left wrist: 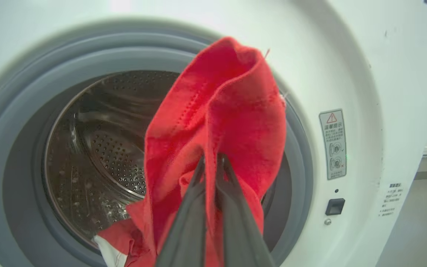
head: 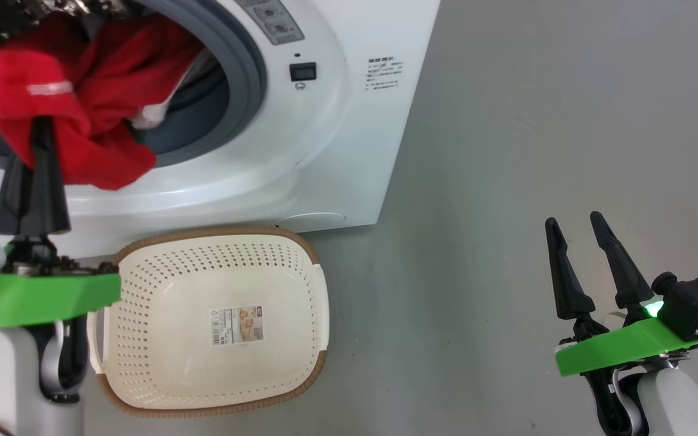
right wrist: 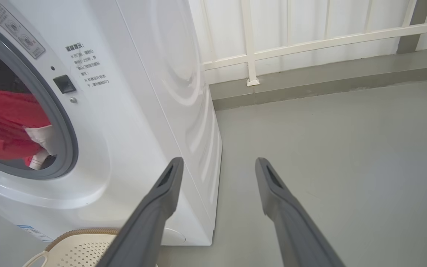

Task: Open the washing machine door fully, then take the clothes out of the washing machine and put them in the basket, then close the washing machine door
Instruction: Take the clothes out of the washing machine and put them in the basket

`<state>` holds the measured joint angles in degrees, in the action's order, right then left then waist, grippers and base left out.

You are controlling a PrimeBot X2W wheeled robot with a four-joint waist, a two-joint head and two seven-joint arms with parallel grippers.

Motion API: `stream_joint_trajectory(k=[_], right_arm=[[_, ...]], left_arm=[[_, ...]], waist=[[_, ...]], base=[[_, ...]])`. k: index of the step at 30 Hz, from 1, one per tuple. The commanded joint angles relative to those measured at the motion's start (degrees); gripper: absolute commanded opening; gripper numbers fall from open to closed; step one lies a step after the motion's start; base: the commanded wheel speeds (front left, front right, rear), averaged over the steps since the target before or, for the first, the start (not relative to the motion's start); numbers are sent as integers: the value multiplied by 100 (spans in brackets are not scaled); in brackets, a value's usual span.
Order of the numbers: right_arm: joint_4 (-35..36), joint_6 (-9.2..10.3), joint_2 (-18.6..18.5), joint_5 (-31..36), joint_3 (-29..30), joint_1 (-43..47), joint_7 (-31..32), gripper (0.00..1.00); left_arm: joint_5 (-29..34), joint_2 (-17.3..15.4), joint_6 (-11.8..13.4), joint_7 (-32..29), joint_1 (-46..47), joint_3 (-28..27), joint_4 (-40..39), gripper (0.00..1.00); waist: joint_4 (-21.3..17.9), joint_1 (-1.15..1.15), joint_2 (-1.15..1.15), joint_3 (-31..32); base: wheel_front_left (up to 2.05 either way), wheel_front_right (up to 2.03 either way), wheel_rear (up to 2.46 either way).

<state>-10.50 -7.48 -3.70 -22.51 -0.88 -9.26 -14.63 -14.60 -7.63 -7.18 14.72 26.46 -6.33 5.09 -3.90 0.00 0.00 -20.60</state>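
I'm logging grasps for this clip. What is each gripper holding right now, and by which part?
The left gripper is shut on the clothes, pinching a bunched fold of the red fabric. The right gripper is open and holds nothing.

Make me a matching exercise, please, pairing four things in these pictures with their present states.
Things:
1. left gripper
2. right gripper
3. basket
4. clothes

States:
A. on the floor, nothing inside
B. open, to the right of the washing machine
C. partly out of the drum opening
D. shut on red cloth

Pairs: 1-D, 2-B, 3-A, 4-C
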Motion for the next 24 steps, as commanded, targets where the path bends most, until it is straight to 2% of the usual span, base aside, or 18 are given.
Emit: stream_joint_trajectory(k=[1, 13, 16, 24], right_arm=[[127, -1, -67, 94, -114, 70, -37, 100], [170, -1, -68, 78, -117, 20, -37, 100], [176, -1, -64, 75, -118, 4, -37, 100], [171, -1, -42, 66, -151, -59, -37, 100]], left_arm=[[59, -129, -31, 28, -89, -230, -336, 0], [232, 120, -31, 28, -264, -443, -1883, 0], [267, 154, -31, 28, -343, -398, -1884, 0], [231, 178, -31, 28, -555, -284, -1190, 0]], waist=[[24, 0, 0, 9], [45, 0, 0, -100], [39, 0, 0, -125], [14, 0, 0, -224]], base=[[0, 0, 0], [0, 0, 0], [0, 0, 0], [0, 0, 0]])
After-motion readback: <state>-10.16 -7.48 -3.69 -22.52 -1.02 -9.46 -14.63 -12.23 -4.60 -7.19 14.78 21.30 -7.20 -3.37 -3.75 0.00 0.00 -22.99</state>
